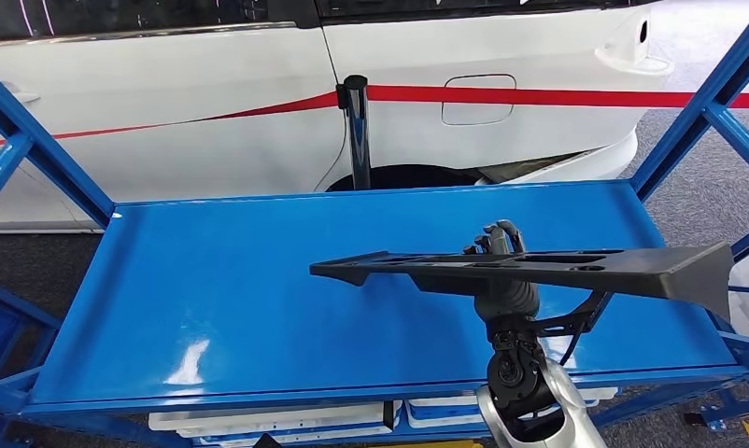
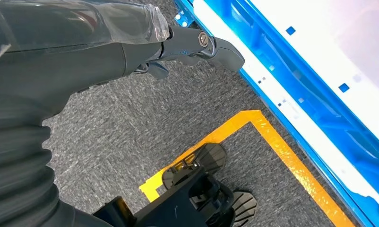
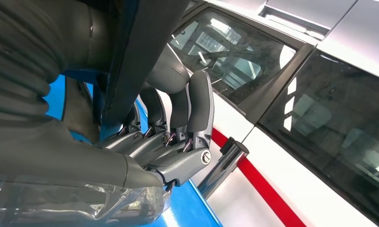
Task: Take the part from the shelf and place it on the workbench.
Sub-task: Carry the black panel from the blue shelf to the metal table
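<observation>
A long black part (image 1: 539, 269) is held level above the blue workbench (image 1: 212, 308), its long axis running side to side across the robot's front, the wider end toward the right. It is gripped near its middle from beneath by the right hand (image 1: 503, 271), whose fingers (image 3: 178, 118) are wrapped around it. The left hand (image 2: 131, 47) is kept low beside the bench frame over grey carpet, holding nothing, fingers apparently loosely extended. A straight lowering onto the surface directly below is judged to be what remains. A white car (image 1: 539, 56) is parked beyond.

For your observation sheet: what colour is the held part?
Black part, clearest in the head view.
</observation>
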You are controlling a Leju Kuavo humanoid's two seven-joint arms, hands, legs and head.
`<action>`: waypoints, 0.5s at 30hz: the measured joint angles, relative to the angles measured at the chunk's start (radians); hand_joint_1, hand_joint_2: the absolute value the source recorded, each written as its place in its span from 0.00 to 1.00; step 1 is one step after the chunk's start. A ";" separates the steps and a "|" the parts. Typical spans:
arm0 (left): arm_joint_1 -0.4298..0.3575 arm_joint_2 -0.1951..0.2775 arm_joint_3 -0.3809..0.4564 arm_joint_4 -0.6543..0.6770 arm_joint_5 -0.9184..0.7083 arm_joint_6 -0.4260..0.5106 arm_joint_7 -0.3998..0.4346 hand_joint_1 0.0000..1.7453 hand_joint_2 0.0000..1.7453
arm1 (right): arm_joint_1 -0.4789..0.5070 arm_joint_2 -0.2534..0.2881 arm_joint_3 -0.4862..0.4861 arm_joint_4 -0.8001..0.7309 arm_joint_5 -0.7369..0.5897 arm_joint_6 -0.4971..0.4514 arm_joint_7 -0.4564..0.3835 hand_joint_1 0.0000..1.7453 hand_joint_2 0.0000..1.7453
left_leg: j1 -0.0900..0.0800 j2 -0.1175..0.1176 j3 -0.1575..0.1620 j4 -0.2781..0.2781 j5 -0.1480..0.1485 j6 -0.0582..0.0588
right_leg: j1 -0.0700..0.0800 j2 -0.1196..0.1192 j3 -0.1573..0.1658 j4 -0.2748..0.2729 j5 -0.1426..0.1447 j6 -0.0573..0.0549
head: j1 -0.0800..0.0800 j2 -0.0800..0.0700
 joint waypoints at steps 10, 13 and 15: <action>-0.001 0.000 0.000 0.000 -0.007 0.044 0.002 0.00 0.75 | 0.004 0.000 0.000 0.000 0.008 0.002 -0.001 1.00 1.00 | 0.000 0.000 0.000 0.000 0.000 0.000 | 0.000 0.000 0.000 0.000 0.000 0.000 | 0.000 0.000; -0.001 0.000 0.000 0.000 -0.002 0.039 0.009 0.00 0.00 | 0.005 0.000 0.000 0.000 0.009 0.002 -0.001 1.00 1.00 | 0.000 0.000 0.000 0.000 0.000 0.000 | 0.000 0.000 0.000 0.000 0.000 0.000 | 0.000 0.000; -0.001 0.000 0.000 0.000 -0.001 0.034 0.013 0.00 0.00 | 0.005 0.000 0.000 0.000 0.009 0.002 -0.001 0.77 1.00 | 0.000 0.000 0.000 0.000 0.000 0.000 | 0.000 0.000 0.000 0.000 0.000 0.000 | 0.000 0.000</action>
